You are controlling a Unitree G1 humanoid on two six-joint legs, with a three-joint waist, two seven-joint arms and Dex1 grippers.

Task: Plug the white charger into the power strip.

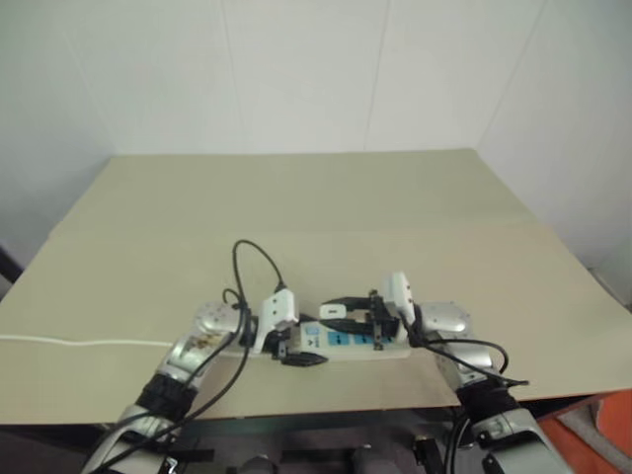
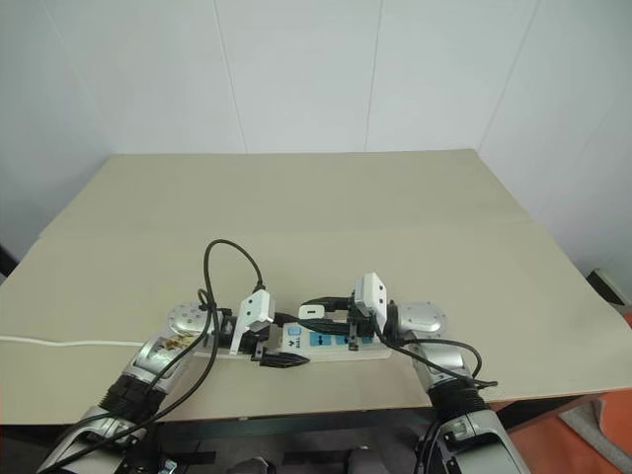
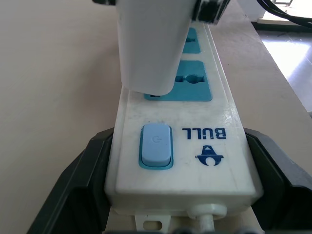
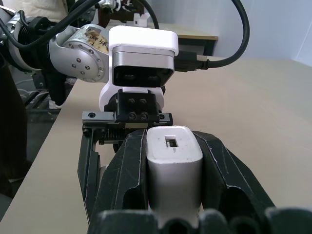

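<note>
white charger (image 4: 174,168) pinched in right claw (image 4: 174,161), left claw (image 3: 180,195) clamping power strip (image 3: 180,161) on tan table (image 1: 296,207), thin cord (image 1: 89,343) alongside

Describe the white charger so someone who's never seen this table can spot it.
On the tan table, near its front edge, lies the power strip between two hands. The white charger is the small white block in the right hand, above the blue sockets.

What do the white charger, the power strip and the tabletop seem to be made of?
The small white cube-shaped charger looks like smooth matt plastic: even white faces, rounded edges. The long white power strip looks like glossier moulded plastic, with soft highlights, faint scuffs, blue socket faces and a blue switch. The beige table is matt and uniform, likely laminate or painted board; the pictures leave this open.
</note>
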